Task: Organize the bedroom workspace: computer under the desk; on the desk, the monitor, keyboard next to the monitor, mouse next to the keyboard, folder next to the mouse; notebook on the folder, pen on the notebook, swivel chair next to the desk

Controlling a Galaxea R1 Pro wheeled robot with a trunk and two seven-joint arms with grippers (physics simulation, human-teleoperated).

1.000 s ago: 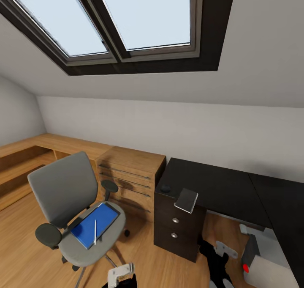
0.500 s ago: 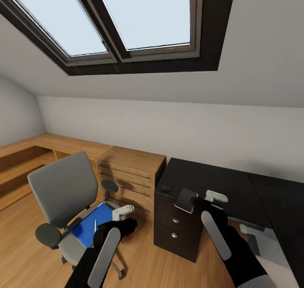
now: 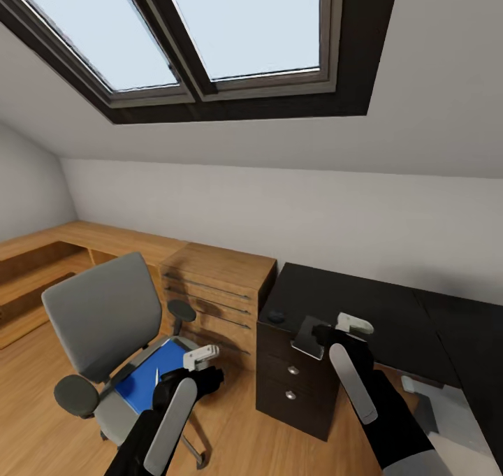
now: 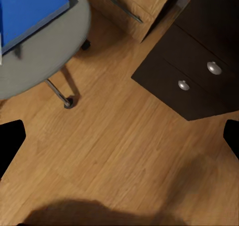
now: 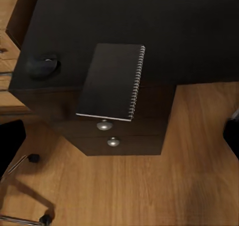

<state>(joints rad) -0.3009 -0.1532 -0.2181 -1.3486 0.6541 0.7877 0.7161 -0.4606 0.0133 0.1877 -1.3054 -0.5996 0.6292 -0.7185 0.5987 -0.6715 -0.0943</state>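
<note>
Glossy black L-shaped desk with dark drawer unit, round silver knobs. Directly on top: small dark rounded mouse near the corner by the light-wood chest; dark grey spiral-bound notebook just beside it, overhanging the desk's front edge above the drawers. Grey upholstered swivel chair stands on the wood floor; flat bright-blue folder lies on its seat, thin white pen on the folder.

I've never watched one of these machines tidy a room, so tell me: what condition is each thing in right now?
swivel chair: upright, beside the chest, away from the desk.
folder: flat on the chair seat.
pen: lying on the folder.
notebook: closed, overhanging the desk edge.
mouse: on the desk corner.
desk drawers: shut.
left gripper: open, empty.
right gripper: open, empty.
</note>
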